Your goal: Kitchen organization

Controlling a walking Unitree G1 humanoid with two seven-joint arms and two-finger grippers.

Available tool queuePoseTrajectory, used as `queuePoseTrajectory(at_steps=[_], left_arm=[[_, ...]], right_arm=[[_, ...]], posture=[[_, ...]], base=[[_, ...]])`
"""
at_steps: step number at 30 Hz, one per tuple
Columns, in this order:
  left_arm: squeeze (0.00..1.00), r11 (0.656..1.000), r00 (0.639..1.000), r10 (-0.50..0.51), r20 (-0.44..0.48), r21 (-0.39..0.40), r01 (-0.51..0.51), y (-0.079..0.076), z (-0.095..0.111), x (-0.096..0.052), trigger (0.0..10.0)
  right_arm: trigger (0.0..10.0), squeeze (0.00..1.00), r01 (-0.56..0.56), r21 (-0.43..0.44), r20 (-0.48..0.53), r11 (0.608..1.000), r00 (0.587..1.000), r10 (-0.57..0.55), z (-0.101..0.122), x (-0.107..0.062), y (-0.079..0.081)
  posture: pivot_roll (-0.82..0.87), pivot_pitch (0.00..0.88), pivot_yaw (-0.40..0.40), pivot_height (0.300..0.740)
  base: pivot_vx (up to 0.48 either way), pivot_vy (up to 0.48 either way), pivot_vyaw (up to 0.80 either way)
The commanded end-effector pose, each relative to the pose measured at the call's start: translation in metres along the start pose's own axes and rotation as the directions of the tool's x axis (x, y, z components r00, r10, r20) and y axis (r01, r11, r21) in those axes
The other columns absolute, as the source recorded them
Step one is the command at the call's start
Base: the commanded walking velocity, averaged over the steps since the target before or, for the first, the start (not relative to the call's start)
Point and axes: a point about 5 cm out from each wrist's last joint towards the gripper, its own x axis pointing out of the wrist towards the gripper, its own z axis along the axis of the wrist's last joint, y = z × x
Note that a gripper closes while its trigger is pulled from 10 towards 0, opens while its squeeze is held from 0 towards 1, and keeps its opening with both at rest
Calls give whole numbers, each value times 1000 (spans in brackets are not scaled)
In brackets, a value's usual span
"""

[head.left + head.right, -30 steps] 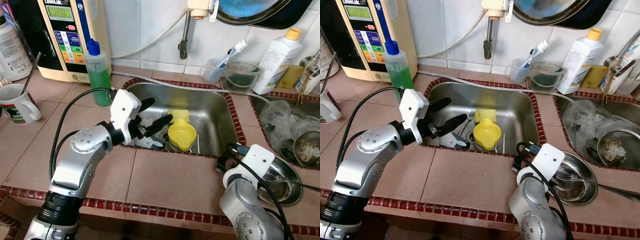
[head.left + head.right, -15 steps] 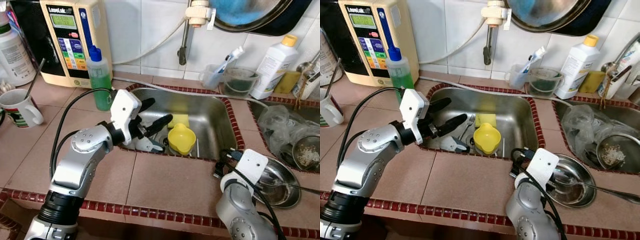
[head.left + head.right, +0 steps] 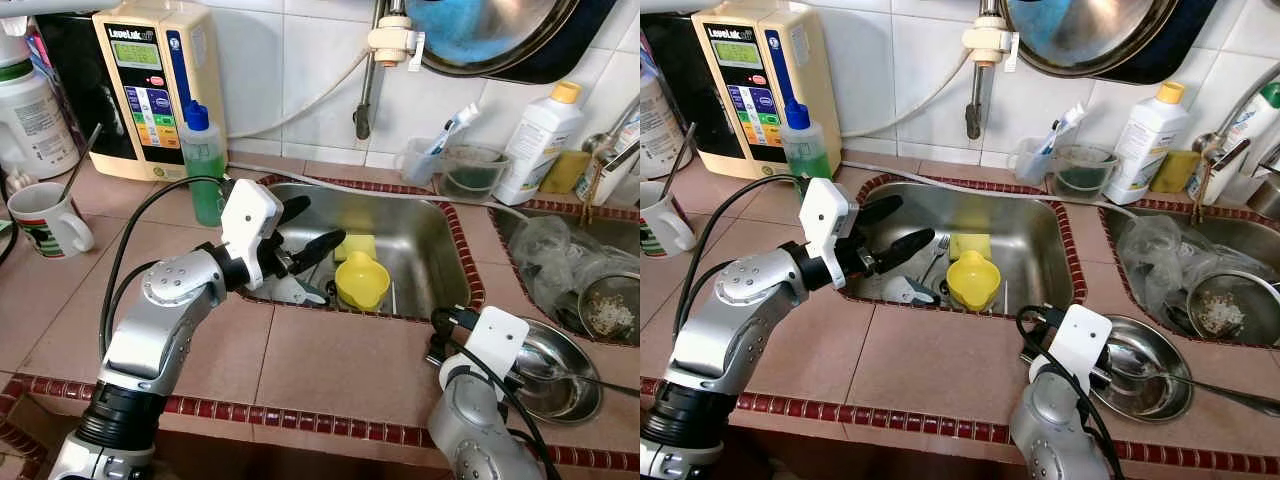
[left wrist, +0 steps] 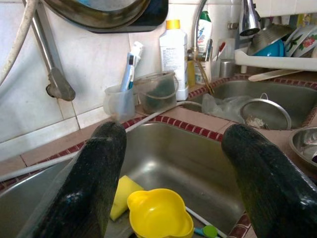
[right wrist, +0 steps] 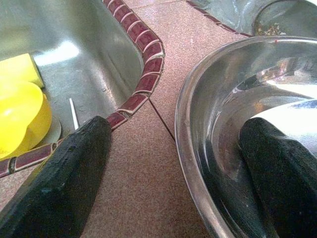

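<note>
On the tiled tabletop (image 3: 330,350) the right claw (image 5: 173,163) straddles the rim of a steel bowl (image 5: 233,124), spread wide, while the left claw (image 3: 305,232) hangs wide and empty over the sink (image 3: 420,240) above a yellow cup (image 3: 362,281)

Yellow cup (image 3: 362,281), small, with a pinched pouring lip, upright and empty on the floor of the steel sink (image 3: 430,235), centre of the frame. Yellow sponge (image 3: 357,245) just behind, touching or nearly so. Shiny steel bowl (image 3: 552,357) upright on the tiled worktop (image 3: 340,365), lower right.
</note>
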Motion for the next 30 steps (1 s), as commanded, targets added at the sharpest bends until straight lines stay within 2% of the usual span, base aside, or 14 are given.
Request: queuePoseTrajectory(at_steps=[1, 30], left_arm=[[0, 1000, 1000, -12, 5, 11, 12, -1, 3, 2, 10000], [0, 1000, 1000, -12, 5, 11, 12, -1, 3, 2, 10000]], right_arm=[[10000, 0, -172, 416, -240, 893, 926, 291, 28, -40, 51], [10000, 0, -172, 416, -240, 893, 926, 291, 28, -40, 51]], posture=[[-137, 111, -23, 740], [-137, 111, -23, 740]], base=[[0, 0, 0], [0, 0, 0]])
